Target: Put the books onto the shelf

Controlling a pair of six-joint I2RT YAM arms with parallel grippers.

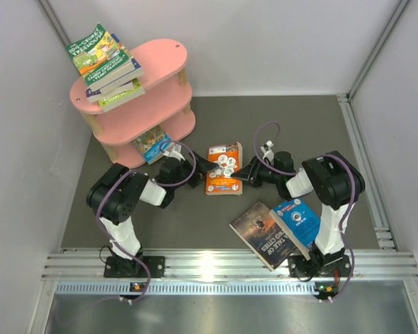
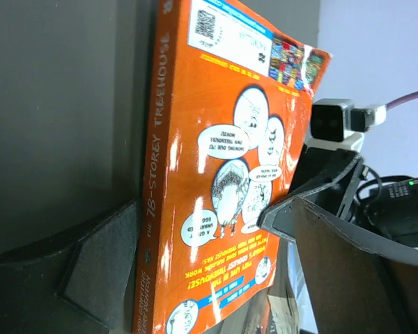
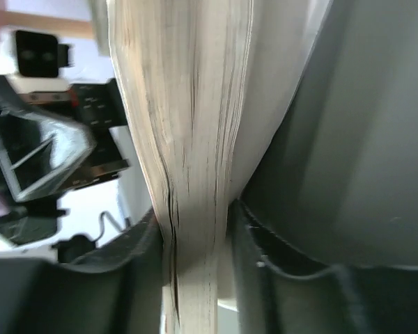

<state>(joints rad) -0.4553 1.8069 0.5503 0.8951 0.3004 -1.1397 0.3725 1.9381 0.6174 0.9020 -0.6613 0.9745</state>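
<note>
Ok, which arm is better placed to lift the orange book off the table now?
Right, probably. The right tool pinches the page edge of the orange book between its fingers. The left tool stands open at the spine side, gripping nothing.

Left end effector [image 1: 201, 165] spread wide, right end effector [image 1: 241, 172] pinched.

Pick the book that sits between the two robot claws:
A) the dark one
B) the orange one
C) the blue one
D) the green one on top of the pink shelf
B: the orange book lies between the left gripper and the right gripper, and the right wrist view shows the right gripper's fingers pinching its page edge.
</note>
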